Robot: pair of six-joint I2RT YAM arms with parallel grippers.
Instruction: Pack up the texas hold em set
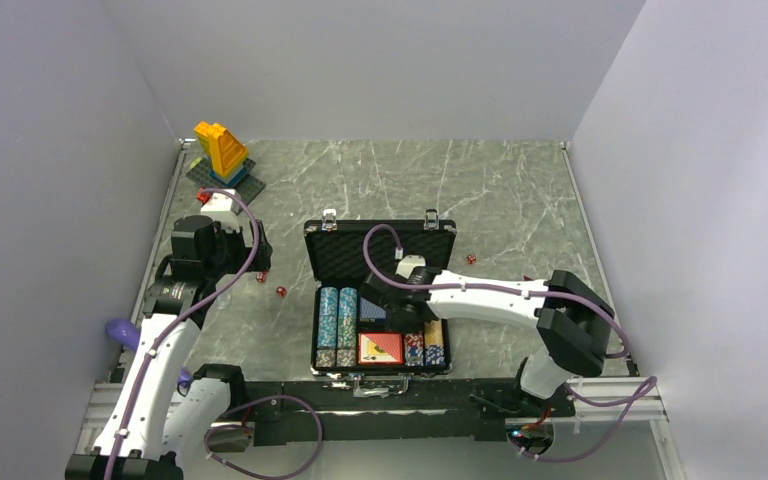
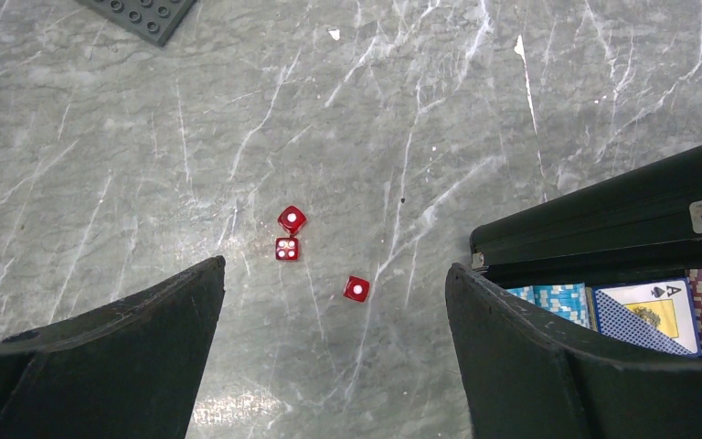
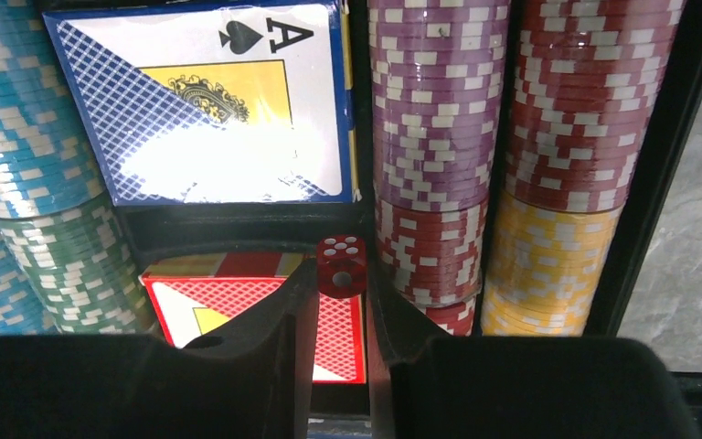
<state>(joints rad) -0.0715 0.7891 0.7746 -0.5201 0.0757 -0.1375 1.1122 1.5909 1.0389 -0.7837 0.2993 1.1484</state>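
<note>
Right fingers [image 3: 274, 347] pinch a glossy red die [image 3: 341, 266].

Both arms are bolted to a black rail [image 1: 430, 395]. The left arm [image 1: 155, 365], at the rail's left end, has white links and black cylindrical joints, with a purple cable [image 1: 257, 240] looped along it. The right arm [image 1: 485, 295], at the rail's right end, has a white forearm, blocky black joint housings and a purple cable of its own. The left pincer [image 2: 335, 265] has thick matte-black fingers [image 2: 119, 347] with rounded edges. The right pincer [image 3: 340, 274] is the same black.
</note>
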